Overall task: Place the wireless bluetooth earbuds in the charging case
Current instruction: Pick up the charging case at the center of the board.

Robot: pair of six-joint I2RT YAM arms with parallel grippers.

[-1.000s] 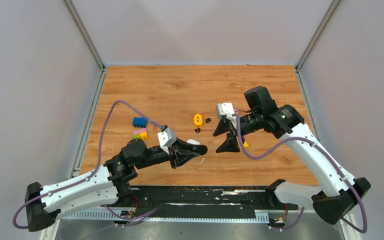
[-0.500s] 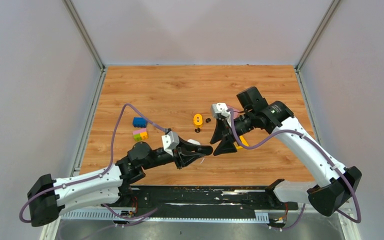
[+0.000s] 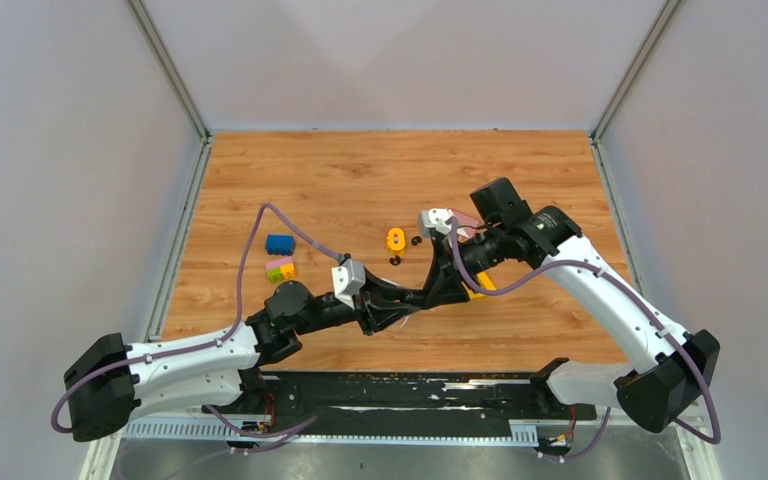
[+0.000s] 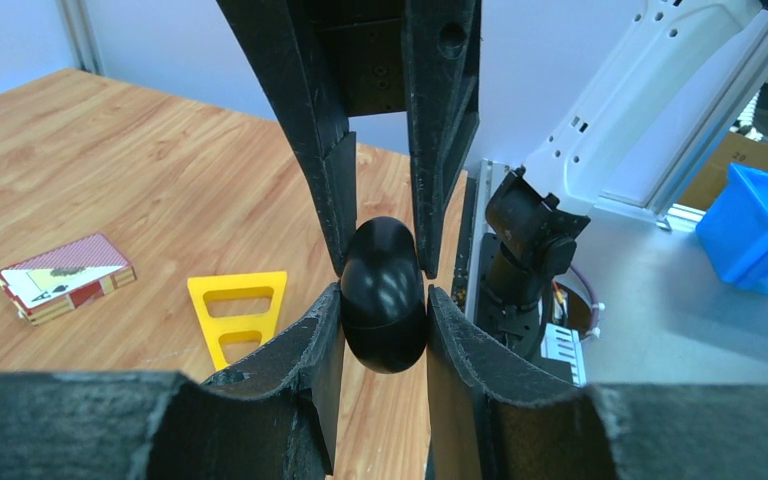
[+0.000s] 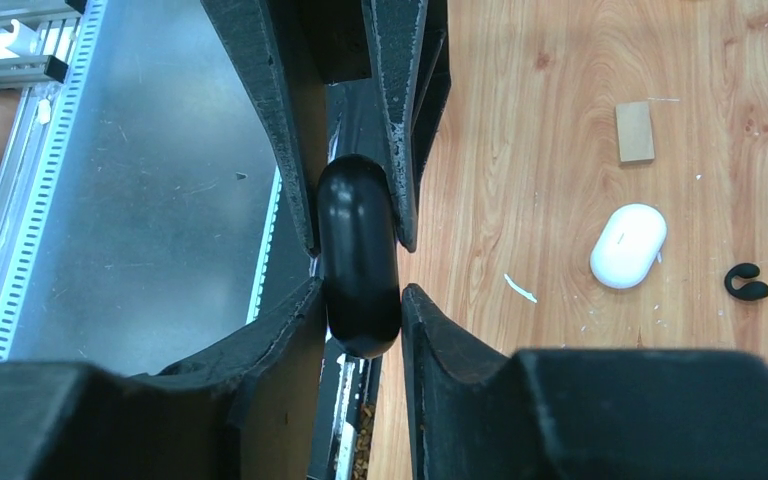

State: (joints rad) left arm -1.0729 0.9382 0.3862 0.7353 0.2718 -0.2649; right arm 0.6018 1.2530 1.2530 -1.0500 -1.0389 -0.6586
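The left fingers (image 4: 305, 350) and right fingers (image 5: 440, 335) both clamp the black case (image 4: 383, 295) from opposite ends, above the bench (image 3: 340, 170) near the middle of its front edge. Two black buds (image 3: 416, 240) lie mid-bench beside an orange piece (image 3: 396, 239), apart from the case.
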